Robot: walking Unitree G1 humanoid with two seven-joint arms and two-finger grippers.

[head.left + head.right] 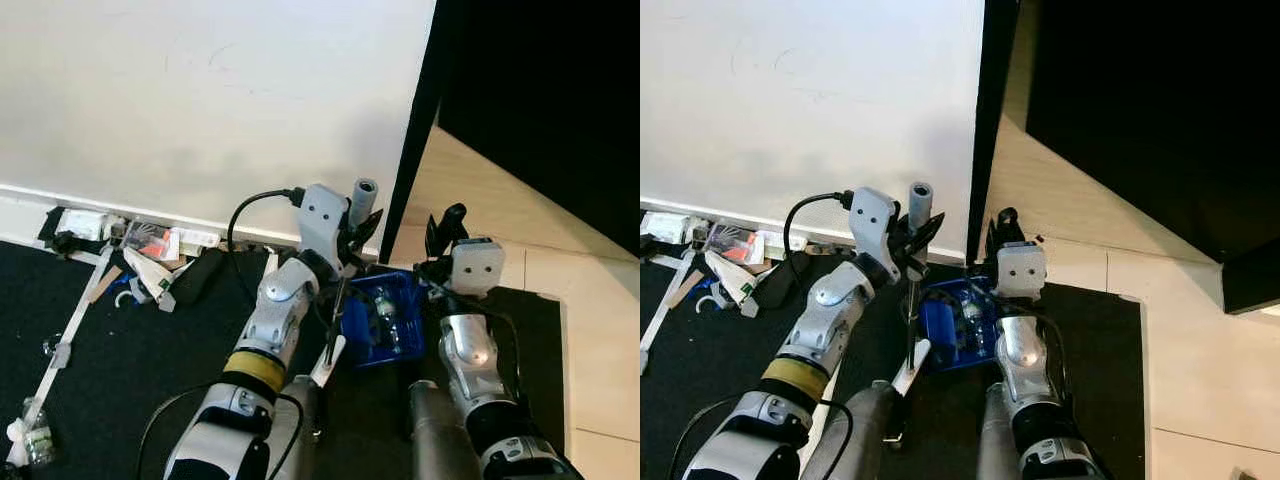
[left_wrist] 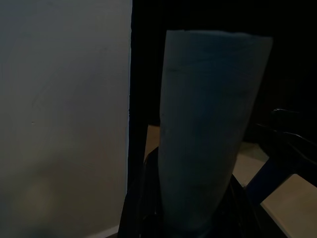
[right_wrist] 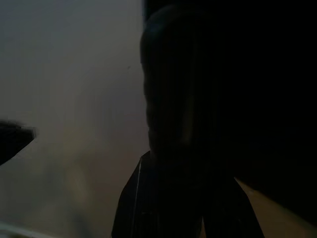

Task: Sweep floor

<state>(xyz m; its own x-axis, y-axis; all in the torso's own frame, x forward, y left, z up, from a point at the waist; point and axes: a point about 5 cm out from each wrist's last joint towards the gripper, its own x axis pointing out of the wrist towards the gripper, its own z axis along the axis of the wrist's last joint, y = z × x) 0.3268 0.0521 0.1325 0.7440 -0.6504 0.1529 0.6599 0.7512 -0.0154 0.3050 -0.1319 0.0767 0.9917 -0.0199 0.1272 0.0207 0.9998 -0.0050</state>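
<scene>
My left gripper (image 1: 358,232) is shut on the grey tube handle of a broom (image 1: 362,198), held upright near the wall's corner. The same tube (image 2: 208,129) looms close in the left wrist view. The broom's thin stick (image 1: 337,310) runs down toward the dark mat. My right gripper (image 1: 443,240) is shut on the black upright handle (image 1: 453,214) of a blue dustpan (image 1: 405,347), which sits on the mat between my arms. A clear plastic bottle (image 1: 388,315) lies inside the pan. In the right wrist view the handle (image 3: 178,99) is a dark shape.
A pile of litter (image 1: 150,260), wrappers, paper and a black item, lies along the white baseboard at left. A long white strip (image 1: 65,340) and a small bottle (image 1: 38,437) lie on the dark mat. A black door frame (image 1: 408,150) stands ahead; beige tiles (image 1: 570,290) are at right.
</scene>
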